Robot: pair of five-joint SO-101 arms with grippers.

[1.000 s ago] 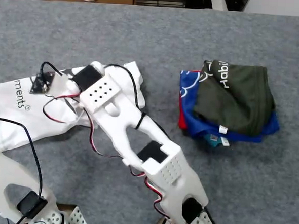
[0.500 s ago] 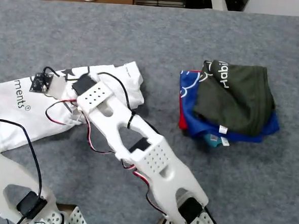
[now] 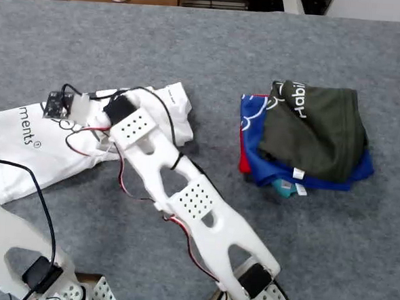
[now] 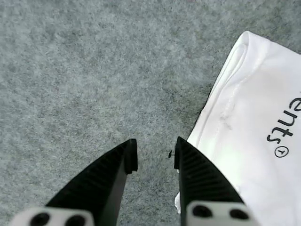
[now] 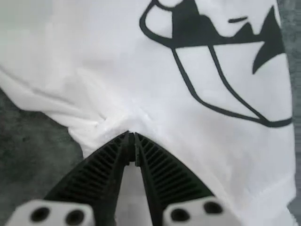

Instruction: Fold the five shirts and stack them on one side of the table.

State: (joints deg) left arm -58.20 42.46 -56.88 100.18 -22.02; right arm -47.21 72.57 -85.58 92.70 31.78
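Pinching: the right gripper [image 5: 130, 137] has its fingers pressed together on a puckered fold of the white shirt [image 3: 23, 146], close to a black line drawing printed on the cloth.
Reach: the right arm [image 3: 183, 196] stretches from the near edge of the table [image 3: 192, 47] to the rumpled end of the white shirt.
Lie of the cloth: the white shirt is on the left part of the table. Its outer part lies fairly flat and bears black lettering, and the end toward the middle is bunched up.
Other side: the left gripper [image 4: 153, 153] has its fingers apart with nothing between them. It hangs over bare grey table, just beside a hemmed edge of the white shirt.
Base: the left arm [image 3: 11, 240] sits at the near left corner with a black cable [image 3: 38, 188] running along it.
Stack: on the right part of the table, well apart from the white shirt. The olive shirt [image 3: 320, 133] lies on top and the blue shirt [image 3: 252, 126] under it. A red edge [image 3: 243, 159] and a teal corner [image 3: 282, 187] peek out below.
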